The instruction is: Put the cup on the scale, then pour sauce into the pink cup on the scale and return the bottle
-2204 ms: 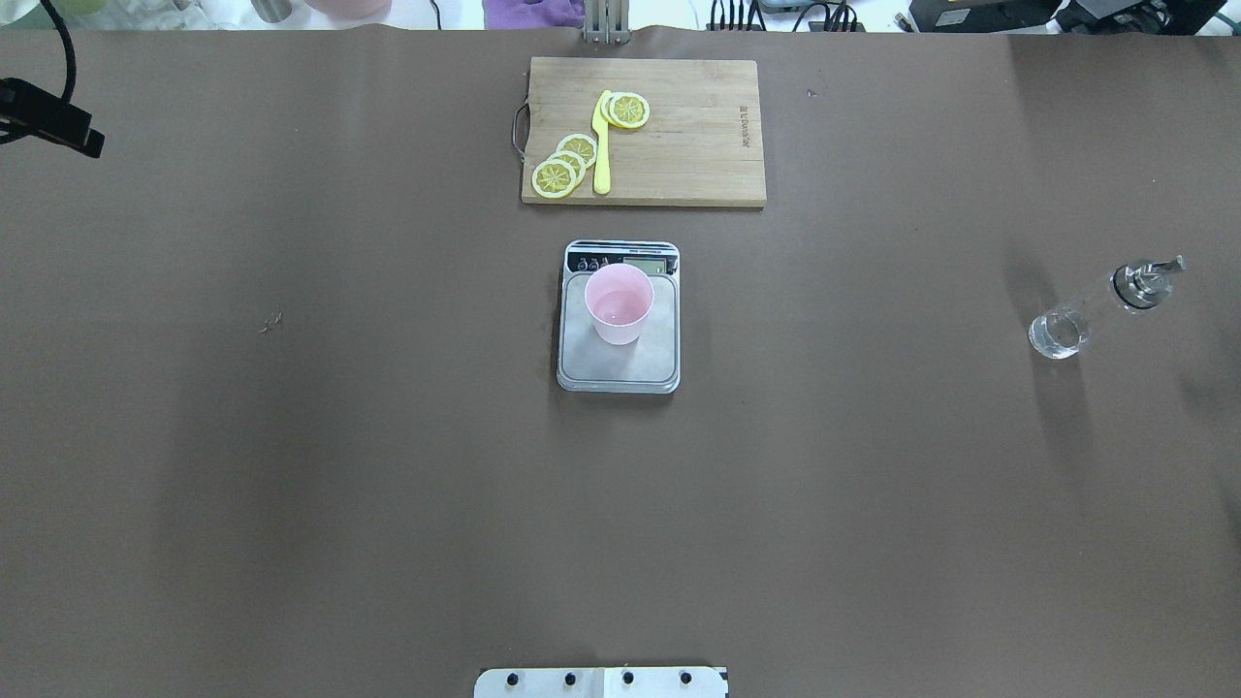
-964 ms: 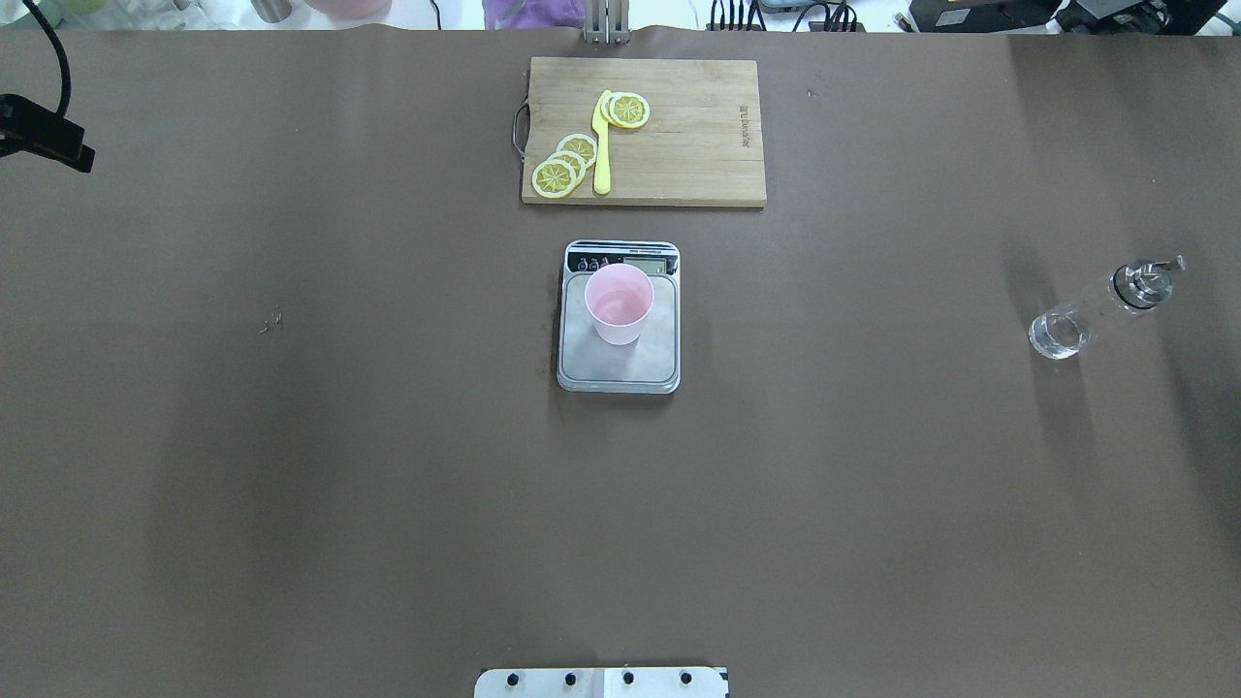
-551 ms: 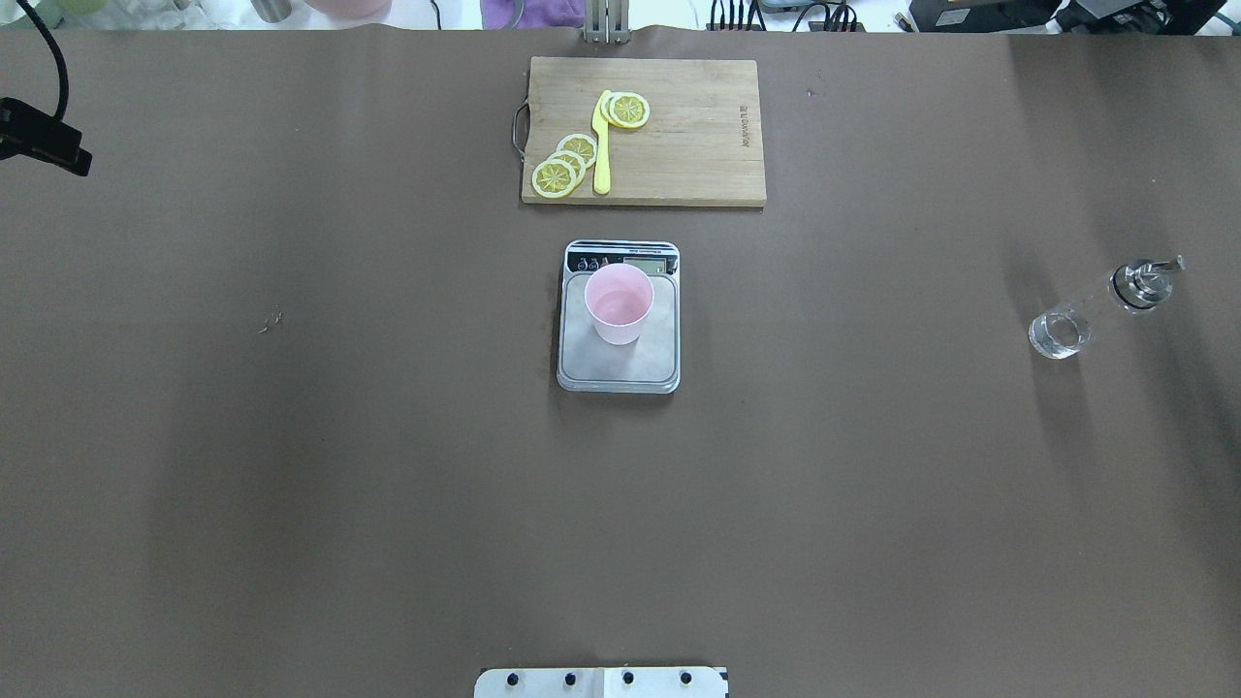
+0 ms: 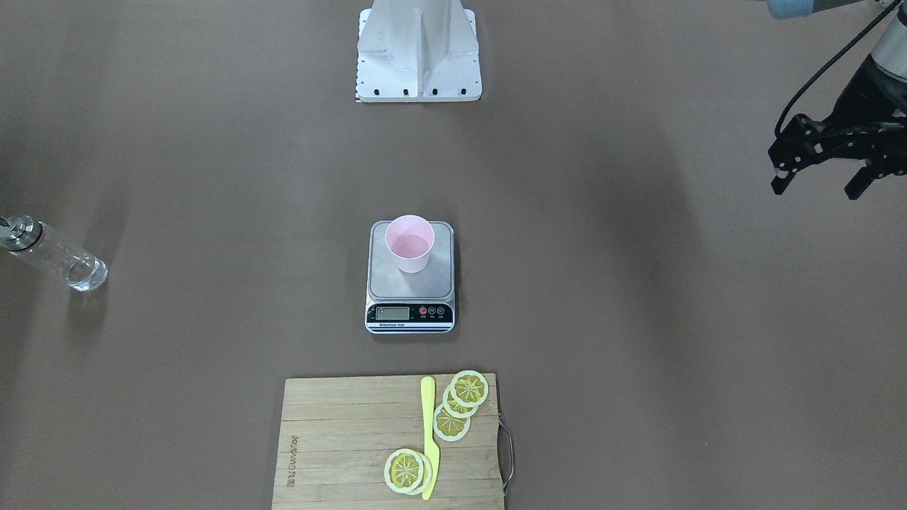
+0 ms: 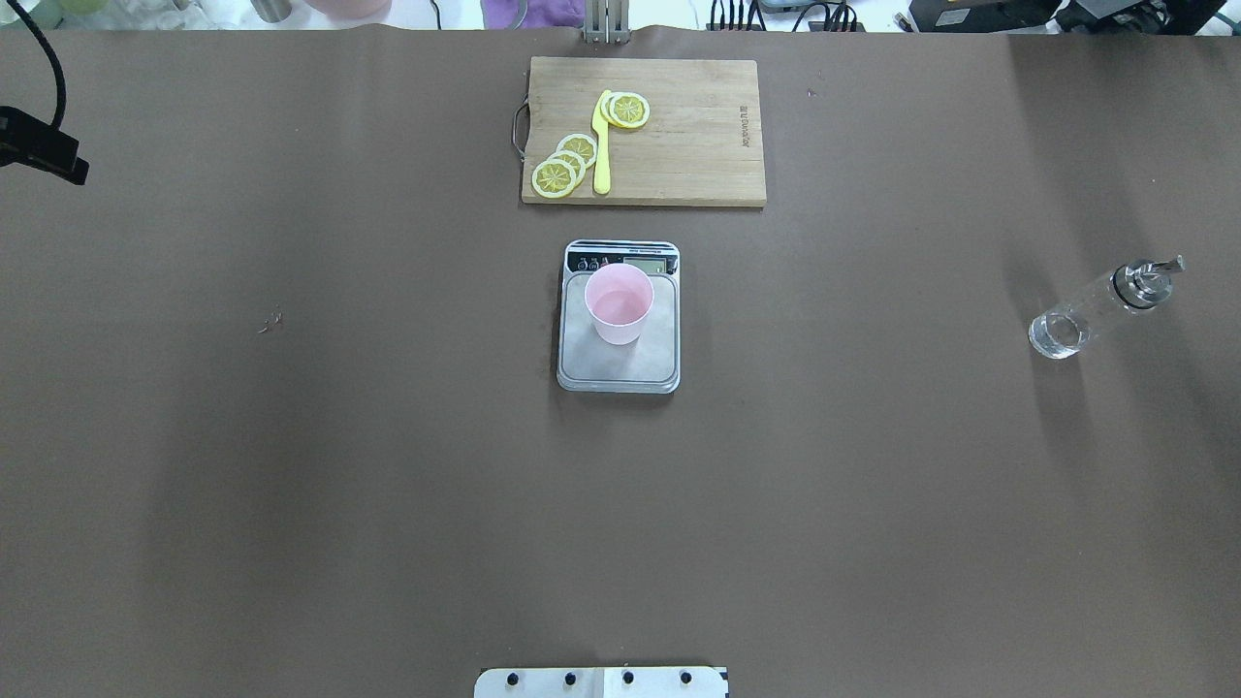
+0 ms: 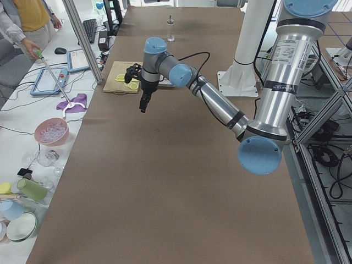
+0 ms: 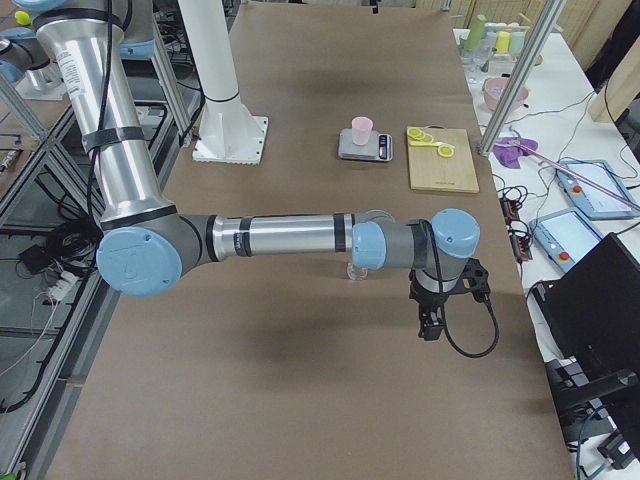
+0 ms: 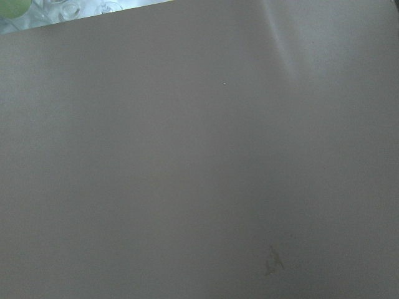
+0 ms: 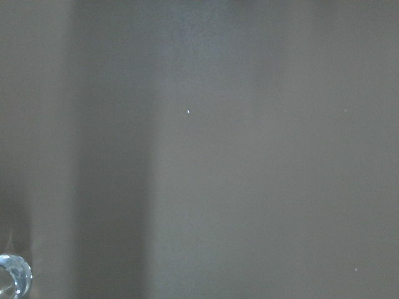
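The pale pink cup point(image 5: 619, 302) stands upright on the steel scale point(image 5: 630, 366) at the table's middle; both also show in the front view, cup point(image 4: 409, 244) on scale point(image 4: 411, 287). The clear glass bottle point(image 5: 1096, 310) with its metal spout stands upright far to the right, alone, and shows at the front view's left edge point(image 4: 53, 255). My left gripper point(image 4: 818, 188) hangs open and empty above the table's far left edge; only part of it shows in the overhead view point(image 5: 44, 160). My right gripper point(image 7: 430, 325) shows only in the right side view, beyond the bottle; I cannot tell whether it is open or closed.
A bamboo cutting board point(image 5: 688, 145) with lemon slices point(image 5: 567, 160) and a yellow knife point(image 5: 602, 145) lies behind the scale. The robot base point(image 4: 418, 57) is at the near edge. Bowls and cups point(image 6: 52, 132) sit off the table's far side.
My left gripper has drifted a little further left and toward the robot at the table's edge. Cup, scale and bottle have not moved.
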`<state>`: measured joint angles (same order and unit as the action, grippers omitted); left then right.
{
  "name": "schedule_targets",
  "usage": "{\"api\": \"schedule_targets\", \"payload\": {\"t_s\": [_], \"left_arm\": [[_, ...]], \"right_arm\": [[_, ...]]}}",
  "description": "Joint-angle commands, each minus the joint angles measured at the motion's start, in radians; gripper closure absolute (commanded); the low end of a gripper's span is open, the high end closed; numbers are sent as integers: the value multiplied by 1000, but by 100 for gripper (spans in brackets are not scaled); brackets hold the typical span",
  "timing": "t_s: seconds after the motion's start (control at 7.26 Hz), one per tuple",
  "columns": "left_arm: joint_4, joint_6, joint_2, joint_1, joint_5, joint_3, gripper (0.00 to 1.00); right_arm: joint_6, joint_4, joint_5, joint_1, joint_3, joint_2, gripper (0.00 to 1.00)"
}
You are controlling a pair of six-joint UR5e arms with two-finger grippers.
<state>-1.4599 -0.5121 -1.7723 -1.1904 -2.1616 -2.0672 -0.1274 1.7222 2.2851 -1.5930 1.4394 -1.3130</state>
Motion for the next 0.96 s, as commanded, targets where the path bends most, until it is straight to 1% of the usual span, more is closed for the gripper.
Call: {"api": "schedule_targets", "payload": {"t_s": [0.0, 0.14, 0.28, 0.41, 0.55, 0.69, 0.83], "left_arm": [[76, -6, 22, -9, -242, 8, 2], [75, 7, 46, -30, -244, 25, 2], [73, 129, 50, -76, -194, 76, 2], [79, 364, 47, -113, -126, 149, 2], [78, 497, 45, -174, -120, 256, 2], [73, 570, 42, -236, -119, 351, 2], [75, 649, 56, -270, -129, 399, 2]], "right_arm": [[-12, 63, -38, -21, 109, -113, 0], [-12, 65, -39, -30, 169, -165, 0], [-8, 63, -30, -38, 180, -185, 0], [-1, 65, -38, -38, 180, -199, 0], [-1, 63, -26, -38, 183, -221, 0], [-1, 68, -30, -38, 184, -227, 0], [-3, 63, -23, -39, 185, -238, 0]]}}
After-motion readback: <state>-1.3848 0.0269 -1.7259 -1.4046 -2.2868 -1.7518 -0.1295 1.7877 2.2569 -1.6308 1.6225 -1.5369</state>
